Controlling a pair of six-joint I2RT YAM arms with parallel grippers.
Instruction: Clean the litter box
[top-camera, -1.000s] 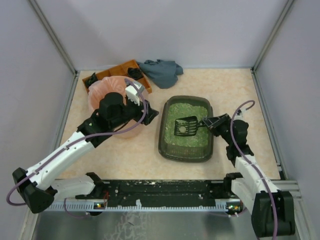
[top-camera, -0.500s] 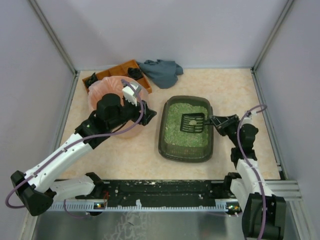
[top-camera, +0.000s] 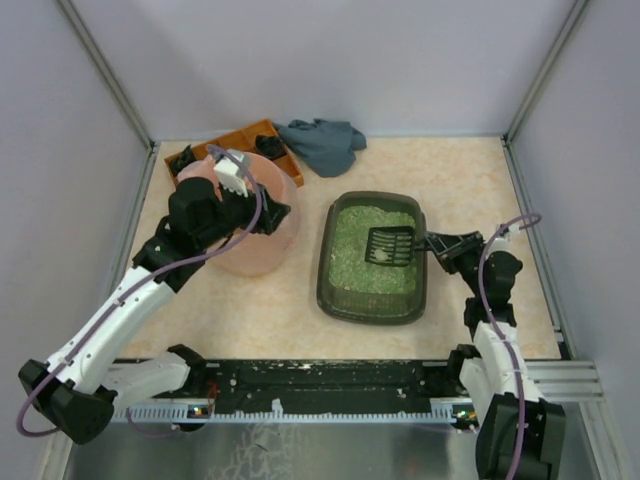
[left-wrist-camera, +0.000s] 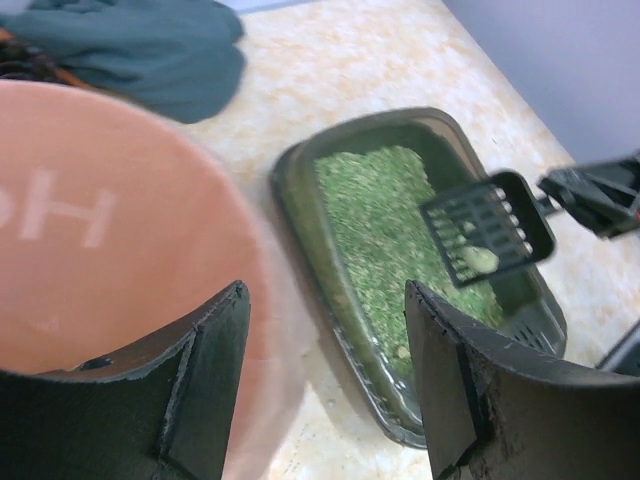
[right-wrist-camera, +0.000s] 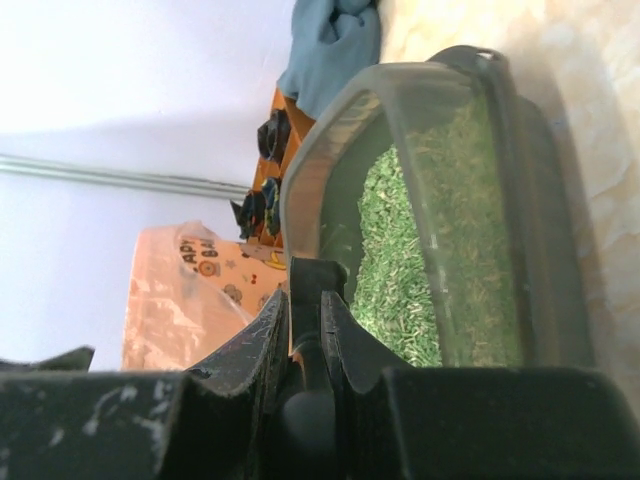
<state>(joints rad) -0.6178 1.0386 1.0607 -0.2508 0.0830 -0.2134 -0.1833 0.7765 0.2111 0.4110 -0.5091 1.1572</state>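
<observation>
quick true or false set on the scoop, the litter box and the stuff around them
1. The right fingers hold a black scoop over the litter box. True.
2. The scoop is empty. False: a pale clump lies in it.
3. A grey-blue cloth lies beside the orange tray at the far edge. True.
4. The pink bin stands right of the litter box. False: it stands to its left.

Orange tray (top-camera: 268, 140) half behind pink bin (top-camera: 255, 245)
</observation>
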